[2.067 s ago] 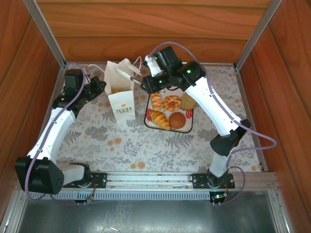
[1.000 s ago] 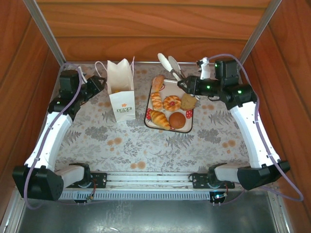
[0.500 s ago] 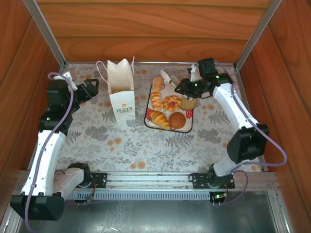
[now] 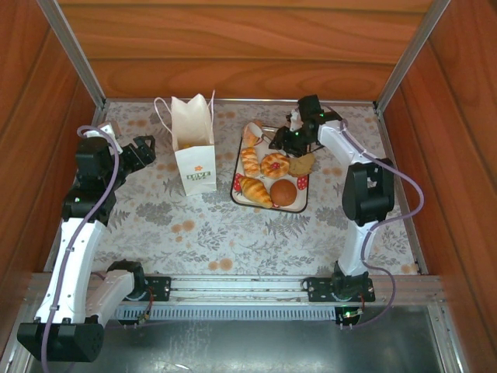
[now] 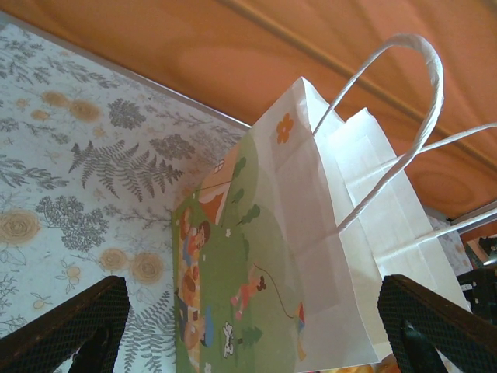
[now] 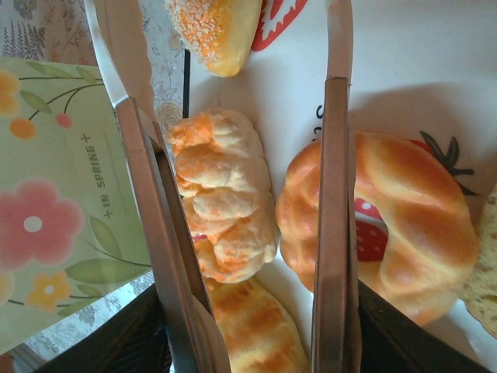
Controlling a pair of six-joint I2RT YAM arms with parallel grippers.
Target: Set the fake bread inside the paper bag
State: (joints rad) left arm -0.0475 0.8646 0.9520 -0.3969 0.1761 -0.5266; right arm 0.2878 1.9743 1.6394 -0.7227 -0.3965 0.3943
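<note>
I count six pieces of bread on the tray [image 4: 303,203], so I judge most of the job is left. I cannot see into the bag [image 4: 194,149], which stands upright just left of the tray with its mouth open, so I cannot tell whether a piece is already inside.

On the tray, a sugared roll [image 4: 252,133] lies at the far left corner. A twisted roll [image 4: 249,162] and a glazed ring [image 4: 274,165] sit side by side in the middle. The croissant [image 4: 255,190] and a round bun [image 4: 283,193] are along the near edge, and a flat brown piece [image 4: 301,163] is at the right edge.

My right arm reaches in over the tray's far edge, elbow folded high to the right of the tray. The right gripper [image 4: 270,142] is about half open and grips a pair of tongs. In the wrist view the arms of the tongs straddle the twisted roll, with the ring just outside one of them.

My left arm stands well left of the tray, beyond the bag. The left gripper [image 4: 143,148] is wide open and empty, pointing at the bag's side without touching it.
</note>
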